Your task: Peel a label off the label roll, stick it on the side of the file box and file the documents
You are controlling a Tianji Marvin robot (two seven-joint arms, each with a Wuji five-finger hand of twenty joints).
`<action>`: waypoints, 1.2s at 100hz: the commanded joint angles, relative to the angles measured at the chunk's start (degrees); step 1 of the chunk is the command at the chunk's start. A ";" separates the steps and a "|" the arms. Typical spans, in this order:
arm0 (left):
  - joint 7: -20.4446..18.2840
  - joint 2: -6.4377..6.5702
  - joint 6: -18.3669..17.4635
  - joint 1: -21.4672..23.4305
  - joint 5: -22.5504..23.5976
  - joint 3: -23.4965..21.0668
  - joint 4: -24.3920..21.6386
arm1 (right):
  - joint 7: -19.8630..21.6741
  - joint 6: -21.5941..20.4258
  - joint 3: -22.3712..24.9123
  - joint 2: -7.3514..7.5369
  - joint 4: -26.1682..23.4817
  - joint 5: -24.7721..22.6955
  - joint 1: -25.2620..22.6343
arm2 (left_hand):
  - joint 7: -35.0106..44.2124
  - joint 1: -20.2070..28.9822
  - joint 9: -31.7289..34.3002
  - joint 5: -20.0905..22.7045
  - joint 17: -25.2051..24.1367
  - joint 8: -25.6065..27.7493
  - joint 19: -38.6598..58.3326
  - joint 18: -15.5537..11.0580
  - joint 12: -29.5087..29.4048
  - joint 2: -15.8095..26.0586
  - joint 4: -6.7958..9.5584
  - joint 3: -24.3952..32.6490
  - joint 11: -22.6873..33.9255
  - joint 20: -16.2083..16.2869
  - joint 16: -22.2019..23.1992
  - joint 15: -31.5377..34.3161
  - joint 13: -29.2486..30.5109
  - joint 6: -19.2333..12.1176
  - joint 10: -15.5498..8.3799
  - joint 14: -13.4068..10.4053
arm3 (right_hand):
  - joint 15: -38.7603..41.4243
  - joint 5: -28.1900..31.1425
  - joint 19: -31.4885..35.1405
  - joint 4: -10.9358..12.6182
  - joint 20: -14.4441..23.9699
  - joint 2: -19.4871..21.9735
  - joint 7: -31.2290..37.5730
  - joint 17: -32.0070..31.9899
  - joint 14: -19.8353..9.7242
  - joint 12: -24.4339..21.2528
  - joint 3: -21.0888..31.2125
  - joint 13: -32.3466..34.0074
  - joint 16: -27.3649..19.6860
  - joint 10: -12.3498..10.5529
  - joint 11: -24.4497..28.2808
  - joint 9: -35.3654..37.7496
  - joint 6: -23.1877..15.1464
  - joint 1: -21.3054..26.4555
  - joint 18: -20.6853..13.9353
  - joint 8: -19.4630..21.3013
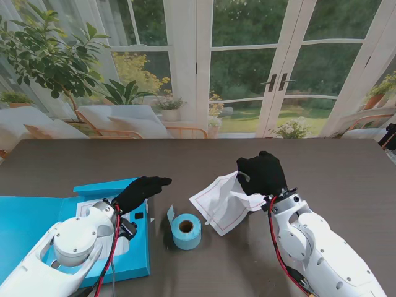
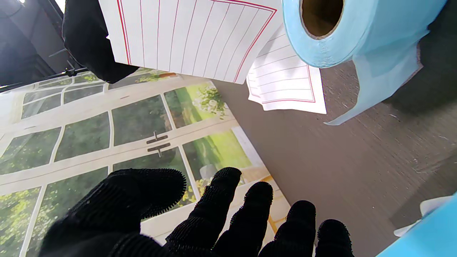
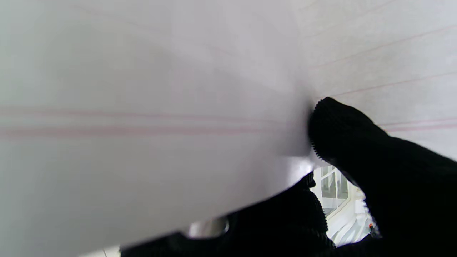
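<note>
Pale blue label roll w/ brown cardboard core (image 1: 186,230) stands on the dark table approx. centre, core hole facing up; a loose strip of blue tape (image 2: 375,85) trails off its side.

White ruled sheets w/ red border lines, the documents (image 1: 221,202), are just right of the roll, one held up in the right gripper, another on the table beneath it. At least two sheets; exact count unclear.

Bright blue flat file box (image 1: 37,226) lies open at left, a white sheet inside, near the roll but not touching.
</note>
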 commanded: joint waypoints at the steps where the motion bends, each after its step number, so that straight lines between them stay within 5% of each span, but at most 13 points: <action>1: -1.12 -0.53 -0.10 -0.50 -0.60 0.39 0.43 | 0.87 -0.51 0.10 -0.01 -1.02 -0.49 -0.20 | -1.12 -1.75 -0.73 -1.10 -0.64 -0.11 -1.04 -2.03 -0.27 1.74 -2.59 -1.00 -0.38 0.34 -0.05 -0.67 -0.76 0.03 0.04 0.01 | 2.36 0.32 3.62 -1.28 1.55 -2.44 2.06 26.67 -10.11 0.38 6.22 0.75 0.86 1.87 2.15 4.85 0.18 0.13 -2.17 0.84; 53: -0.91 -2.50 1.33 -6.19 -12.64 3.44 6.48 | 2.12 -2.71 2.71 0.13 -7.51 -1.84 -0.92 | -1.32 -3.50 2.09 -1.18 2.72 -0.40 1.21 0.67 0.94 2.26 -3.87 -2.54 0.61 1.99 1.47 0.64 2.58 0.45 2.19 3.79 | 2.54 0.59 3.87 -1.13 1.93 -2.51 1.86 26.73 -10.34 0.55 6.31 0.73 1.11 1.77 2.43 4.84 -0.02 0.11 -2.58 1.21; 97: -8.98 -2.08 10.46 -7.27 -21.43 2.61 6.35 | 3.26 -4.31 4.44 -0.27 -14.55 -1.43 -2.04 | -1.40 -12.12 2.72 -1.34 4.88 -0.70 2.64 2.53 2.04 6.06 -10.44 -7.20 0.59 4.33 2.47 0.54 3.58 3.41 4.83 6.46 | 2.52 0.63 3.84 -1.04 2.05 -2.64 1.79 26.73 -10.36 0.54 6.38 0.74 1.20 1.74 2.45 4.82 -0.11 0.07 -2.57 1.37; 120: -13.42 -1.96 12.00 -8.45 -26.40 2.82 7.57 | 2.91 -5.00 4.12 -0.66 -17.29 -0.57 -3.33 | -1.06 -18.50 2.28 -0.98 5.13 -0.20 3.24 2.21 2.22 7.54 -14.58 -7.16 0.63 6.11 2.92 0.75 3.85 3.39 4.78 6.33 | 2.51 0.58 3.82 -1.04 2.10 -2.66 1.78 26.73 -10.36 0.50 6.41 0.74 1.23 1.71 2.39 4.82 -0.15 0.05 -2.57 1.38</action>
